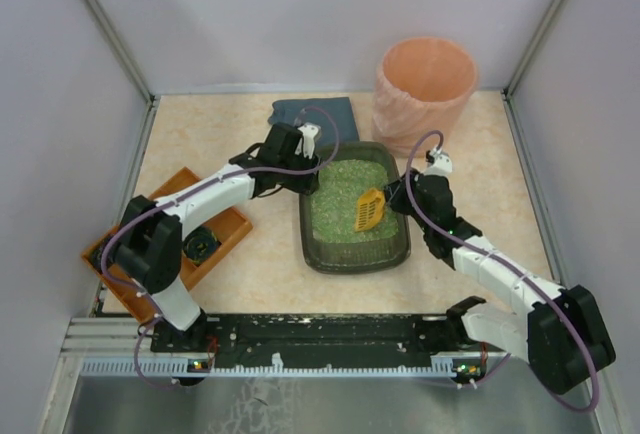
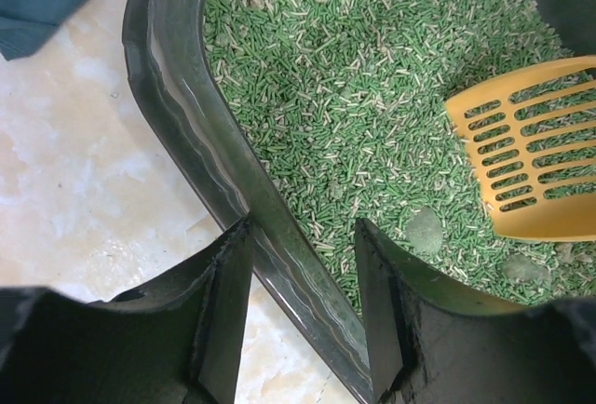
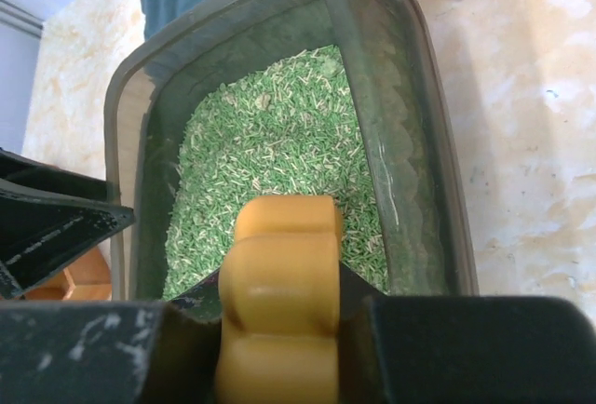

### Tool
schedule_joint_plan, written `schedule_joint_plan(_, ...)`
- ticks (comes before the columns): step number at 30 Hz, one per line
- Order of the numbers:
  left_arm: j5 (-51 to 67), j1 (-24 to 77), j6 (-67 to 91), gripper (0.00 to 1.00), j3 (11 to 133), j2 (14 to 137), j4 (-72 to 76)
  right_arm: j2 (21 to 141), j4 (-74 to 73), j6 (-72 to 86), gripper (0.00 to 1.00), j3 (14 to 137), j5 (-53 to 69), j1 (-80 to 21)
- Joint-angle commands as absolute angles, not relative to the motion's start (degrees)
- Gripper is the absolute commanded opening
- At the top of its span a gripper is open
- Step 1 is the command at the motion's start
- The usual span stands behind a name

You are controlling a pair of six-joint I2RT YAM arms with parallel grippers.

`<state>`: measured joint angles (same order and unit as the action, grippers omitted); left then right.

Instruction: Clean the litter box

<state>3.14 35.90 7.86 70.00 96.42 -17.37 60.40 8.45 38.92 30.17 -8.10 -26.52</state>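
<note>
My right gripper point(image 1: 396, 198) is pressed tight on the handle of a yellow scoop point(image 1: 369, 210). From that gripper the scoop points left and a little near, out over the green litter point(image 2: 354, 115). I cannot tell if its slotted head touches the litter.

The litter box point(image 1: 352, 260) sits in the middle of the table point(image 1: 260, 254), and its long way runs near to far. A grey-green lump point(image 2: 426, 230) lies just beside the scoop's edge. I think that is what the scoop must slide under next. The right arm is the one to do it, since it has the tool.

A bit farther off, my left gripper point(image 2: 303, 229) is spread. One finger is outside the box's left rim and one is inside. I see gaps, so it is not squeezing the rim.

Far right, the peach bin point(image 1: 423, 84) stands just past the box's far right corner, nearer my right arm. A blue cloth point(image 1: 312, 114) lies at the far left corner.

I can read no words or labels anywhere.
</note>
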Motion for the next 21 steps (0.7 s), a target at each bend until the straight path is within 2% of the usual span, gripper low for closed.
schedule_joint_plan(1, 4.4, 35.85, 6.97, 0.52, 72.87, 98.43, -20.45, 62.15, 16.42, 44.58, 0.0, 26.92, -5.32, -27.82)
schedule_joint_plan(14, 6.23, 35.86, 5.98, 0.49, 74.3, 100.54, -22.32, 80.67, 38.55, 58.07, 0.0, 25.48, 2.09, -35.51)
schedule_joint_plan(21, 6.07, 35.86, 5.96, 0.49, 74.32, 100.16, -22.41, 80.43, 38.95, 59.47, 0.0, 24.15, -0.04, -35.6)
